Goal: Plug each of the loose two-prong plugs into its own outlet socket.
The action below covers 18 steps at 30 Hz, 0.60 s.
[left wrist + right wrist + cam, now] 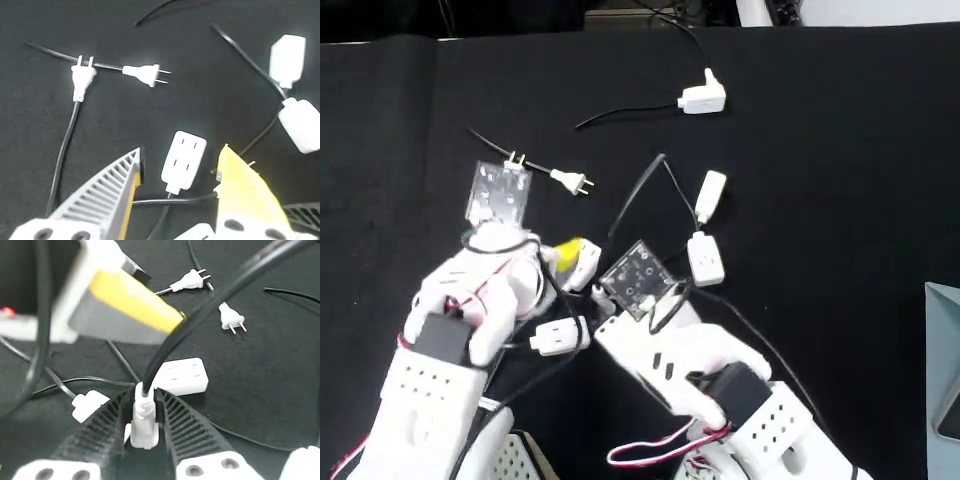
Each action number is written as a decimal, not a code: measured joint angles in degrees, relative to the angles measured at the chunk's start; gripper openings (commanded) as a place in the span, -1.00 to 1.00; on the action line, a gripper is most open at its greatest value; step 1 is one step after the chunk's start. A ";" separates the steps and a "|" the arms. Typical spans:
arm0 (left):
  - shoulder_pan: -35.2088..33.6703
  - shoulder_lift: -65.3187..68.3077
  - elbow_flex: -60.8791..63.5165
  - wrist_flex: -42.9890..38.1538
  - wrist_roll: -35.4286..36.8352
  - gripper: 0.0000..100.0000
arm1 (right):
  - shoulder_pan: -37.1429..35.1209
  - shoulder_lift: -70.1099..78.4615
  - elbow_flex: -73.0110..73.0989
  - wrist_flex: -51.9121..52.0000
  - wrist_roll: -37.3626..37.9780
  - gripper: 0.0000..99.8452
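Note:
Two loose white two-prong plugs lie on the black table, also seen in the high view as plugs. My left gripper is open, its grey and yellow fingers either side of a white outlet block lying flat. My right gripper is shut on a third white plug, whose black cord runs up past the camera. That plug hangs close to the same outlet block. The left gripper's yellow finger is just beyond it.
More white outlet blocks lie at the back, mid table and near the arms. Black cords cross the middle. A grey-blue object sits at the right edge. Both arms crowd the front.

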 measured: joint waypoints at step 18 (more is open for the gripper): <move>8.44 -18.20 5.01 9.14 -3.16 -0.51 | -1.58 0.00 2.20 -1.67 0.18 -0.98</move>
